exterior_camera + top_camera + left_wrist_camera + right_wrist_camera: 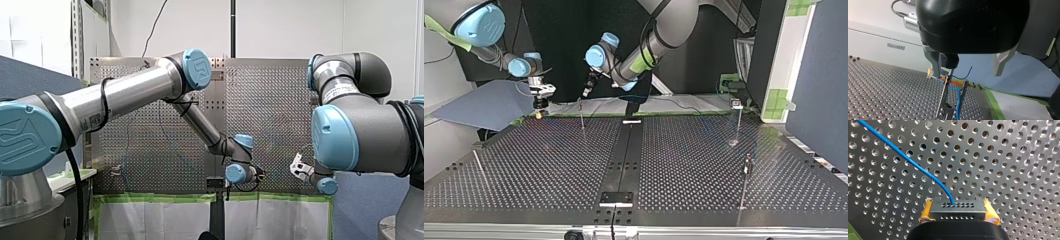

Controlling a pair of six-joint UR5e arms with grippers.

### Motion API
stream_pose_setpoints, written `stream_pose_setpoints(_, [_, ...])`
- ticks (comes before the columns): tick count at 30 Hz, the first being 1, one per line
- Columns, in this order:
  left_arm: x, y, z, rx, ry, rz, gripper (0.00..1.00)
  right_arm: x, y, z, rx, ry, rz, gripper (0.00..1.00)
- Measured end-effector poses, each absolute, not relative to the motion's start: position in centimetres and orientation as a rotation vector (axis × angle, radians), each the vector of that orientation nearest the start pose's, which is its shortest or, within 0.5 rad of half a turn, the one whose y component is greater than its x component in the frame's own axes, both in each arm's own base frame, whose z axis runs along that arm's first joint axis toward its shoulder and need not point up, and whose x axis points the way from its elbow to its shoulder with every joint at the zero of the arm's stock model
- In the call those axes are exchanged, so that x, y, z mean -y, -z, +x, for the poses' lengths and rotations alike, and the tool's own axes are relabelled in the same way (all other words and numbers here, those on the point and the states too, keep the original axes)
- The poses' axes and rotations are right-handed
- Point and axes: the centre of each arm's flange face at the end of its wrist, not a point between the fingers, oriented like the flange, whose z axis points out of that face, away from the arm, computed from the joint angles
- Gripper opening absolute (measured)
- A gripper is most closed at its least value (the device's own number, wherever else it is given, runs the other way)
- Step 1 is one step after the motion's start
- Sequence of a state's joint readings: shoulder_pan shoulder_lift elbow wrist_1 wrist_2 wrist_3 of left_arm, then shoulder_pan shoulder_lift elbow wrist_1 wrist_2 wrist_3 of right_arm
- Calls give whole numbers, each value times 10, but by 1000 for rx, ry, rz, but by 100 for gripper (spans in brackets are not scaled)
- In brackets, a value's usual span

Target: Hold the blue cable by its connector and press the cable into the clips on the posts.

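Note:
My right gripper (958, 206) is shut on the grey connector (958, 213), its yellow pads (926, 212) pressing both ends. The blue cable (905, 157) leaves the connector and runs off over the perforated plate. In the top view my right gripper (540, 111) hangs low at the table's far left edge. My left gripper (967, 74) is open with nothing between its metal fingers (936, 65). It hovers over a clip post (944, 97), and the blue cable (958, 100) runs down beside the post. In the top view my left gripper (588, 90) is above that post (582, 116).
More thin posts stand on the plate: two at the top view's right (738, 122) (747, 172) and one leaning at the left (479, 167). A black rail (624, 155) runs down the middle. Green tape (991, 102) marks the table's edge.

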State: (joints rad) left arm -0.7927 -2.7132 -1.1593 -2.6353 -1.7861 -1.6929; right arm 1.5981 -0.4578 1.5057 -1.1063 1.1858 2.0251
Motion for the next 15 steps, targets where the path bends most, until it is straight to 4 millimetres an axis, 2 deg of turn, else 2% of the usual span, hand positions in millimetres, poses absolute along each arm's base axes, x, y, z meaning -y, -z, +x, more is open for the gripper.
stream_pose_setpoints(7, [612, 37, 442, -1780, 425, 490, 100, 670, 84, 189, 1333, -1840, 1306, 0])
stream_pose_setpoints(15, [622, 10, 408, -1744, 390, 549, 100, 670, 84, 189, 1334, -1839, 1306, 0])
